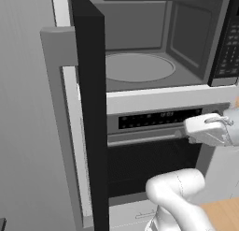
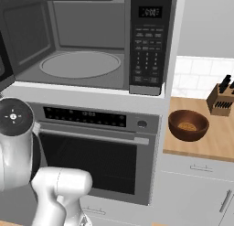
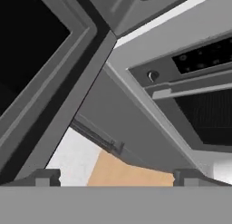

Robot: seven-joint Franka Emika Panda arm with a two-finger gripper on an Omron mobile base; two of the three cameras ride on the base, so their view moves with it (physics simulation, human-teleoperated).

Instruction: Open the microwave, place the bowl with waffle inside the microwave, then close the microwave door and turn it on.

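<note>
Landmark: the microwave (image 2: 87,42), built into the cabinet column.

Left of the microwave cavity: the microwave door (image 1: 91,108) stands swung fully out, edge-on to the left base camera, a tall black slab. Its grey bar handle (image 1: 58,108) is on the far left side. Plain grey wall further left.

Inside the microwave: grey cavity, round pale turntable (image 2: 80,64) lying bare on the floor of it.

Right edge of the microwave: dark keypad strip (image 2: 147,42) with a small display at top.

Directly below the microwave: silver-framed oven (image 2: 96,152) with a dark control band, a knob (image 2: 142,124) at its right end, a horizontal handle and a dark window.

Right of the microwave and lower: wooden counter (image 2: 205,145) against a white tiled backsplash. The bowl (image 2: 188,125) sits upright near the counter's left edge, the waffle (image 2: 187,126) lying inside it. A knife block (image 2: 220,100) stands behind and right of the bowl, apart from it. Grey cabinet fronts below the counter.

My gripper (image 3: 116,177): fingertips spread wide at the bottom of the hand view, nothing between them. I am below the microwave, in front of the oven's upper right corner.
</note>
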